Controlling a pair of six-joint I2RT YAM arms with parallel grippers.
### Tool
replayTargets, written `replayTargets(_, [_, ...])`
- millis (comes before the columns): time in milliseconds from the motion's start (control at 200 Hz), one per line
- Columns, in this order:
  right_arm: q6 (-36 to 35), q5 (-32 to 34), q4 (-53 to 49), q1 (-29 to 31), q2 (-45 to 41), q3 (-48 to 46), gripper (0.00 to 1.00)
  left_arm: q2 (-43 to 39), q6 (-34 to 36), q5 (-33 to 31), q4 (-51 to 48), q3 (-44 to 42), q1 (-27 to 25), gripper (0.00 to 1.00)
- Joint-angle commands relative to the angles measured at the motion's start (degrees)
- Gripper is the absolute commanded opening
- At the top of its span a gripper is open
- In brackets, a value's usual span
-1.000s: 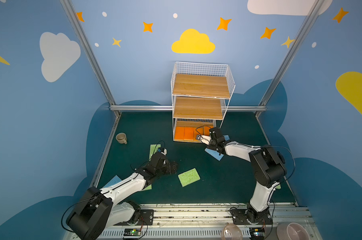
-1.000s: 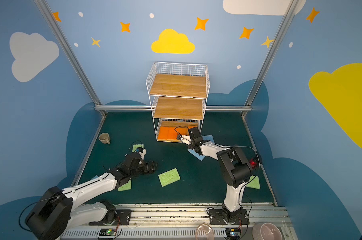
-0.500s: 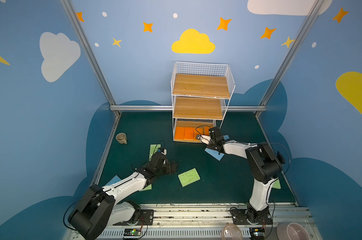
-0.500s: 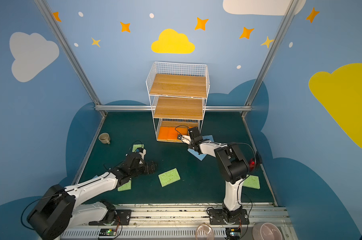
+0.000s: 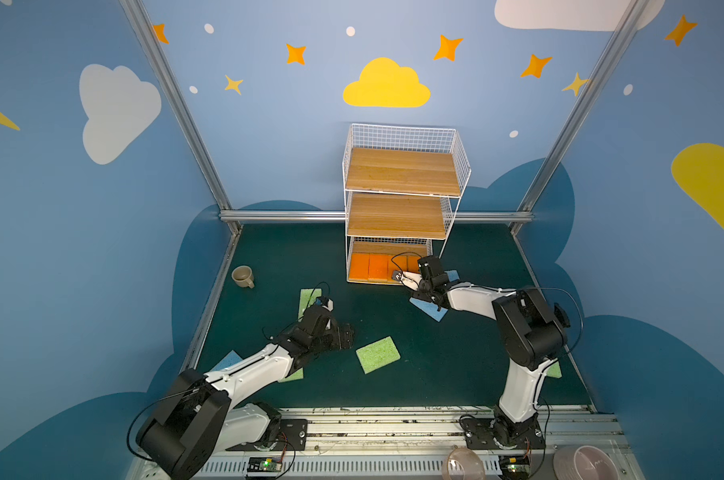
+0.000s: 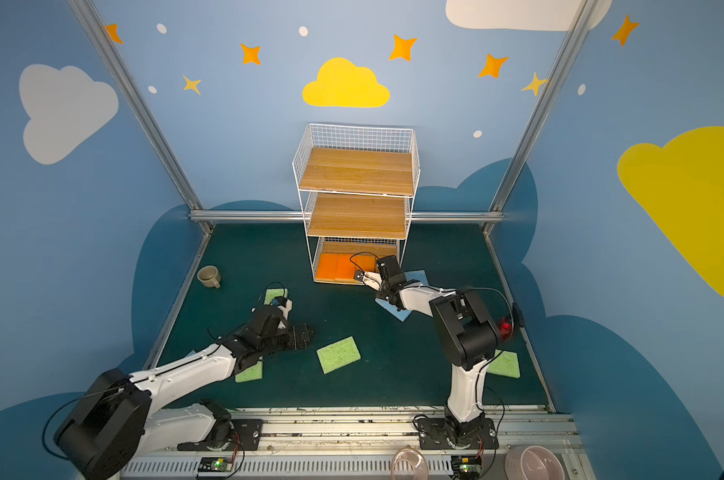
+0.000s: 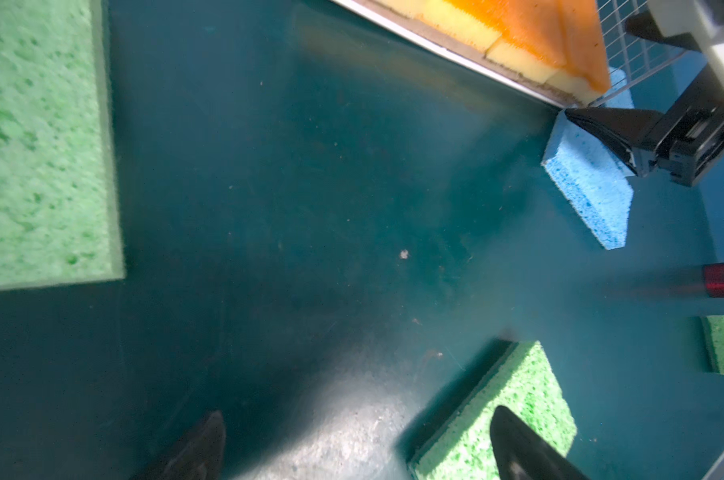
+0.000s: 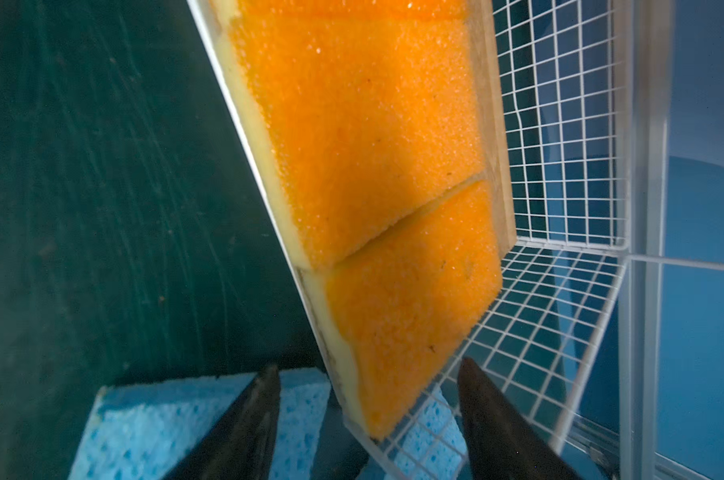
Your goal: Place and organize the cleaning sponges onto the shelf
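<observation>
Yellow sponge edges, wrist views only

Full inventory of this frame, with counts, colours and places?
mat: one, dark green, floor.
shelf: one, white wire with wooden boards, back centre.
orange sponges: four, orange with yellow edges, shelf's bottom board.
green sponges: four, light green, scattered on the mat, one partly under the left arm.
blue sponges: three, light blue, on the mat: below the right gripper, right of the shelf, under the left arm.
mug: one, tan, mat's left side.
bowls: two, pinkish, past the front rail.
left gripper: one, black, open over the mat.
right gripper: one, black, open at the shelf's bottom front corner.
</observation>
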Motion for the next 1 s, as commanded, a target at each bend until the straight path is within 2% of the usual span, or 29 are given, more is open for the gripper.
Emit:
replayTargets(0, [1.04,2.41,0.76,2.51,-5.34,-1.44,0.67,-3.78,1.18,1.18,-1.46,-0.46,0.20,0.98])
replayTargets(175, [4.65,4.31,-4.76,6.43,-13.68,-2.47,0.66,-8.38,2.02,2.36,-5.54,-0.22,0.24,0.96])
replayTargets(245, [9.87,6.02,-9.05,7.79,-17.38,-1.25,0.65,-10.46,2.15,2.79,-7.80,-0.20,0.11,0.92])
replayTargets(295, [15.97,6.72,-14.05,8.35,-19.79,0.57,0.65,-12.03,2.08,3.02,-9.19,-0.43,0.02,0.86])
replayTargets(390, [31.51,4.94,-25.71,8.34,-23.41,5.26,0.60,-14.72,1.17,3.42,-10.56,-1.49,-0.39,0.64])
replayTargets(465, [44.48,0.66,-34.27,7.99,-25.11,7.83,0.53,-15.97,0.30,3.75,-11.57,-2.11,-1.13,0.49])
replayTargets(581, [57.44,-8.36,-40.02,7.70,-25.98,6.73,0.46,-15.84,-1.33,4.37,-12.04,-2.63,-3.36,0.40])
replayTargets(751, [70.99,-24.25,-40.10,7.62,-25.99,0.23,0.44,-13.10,-4.36,4.26,-9.11,-4.05,-8.72,0.38])
replayTargets(891, [76.86,-33.63,-34.98,7.61,-25.42,-5.67,0.43,-9.42,-6.01,2.08,-6.09,-5.01,-13.25,0.38])
replayTargets(991, [79.77,-40.06,-28.97,7.99,-23.52,-9.45,0.42,-6.24,-6.98,2.14,-2.55,-5.99,-13.58,0.38])
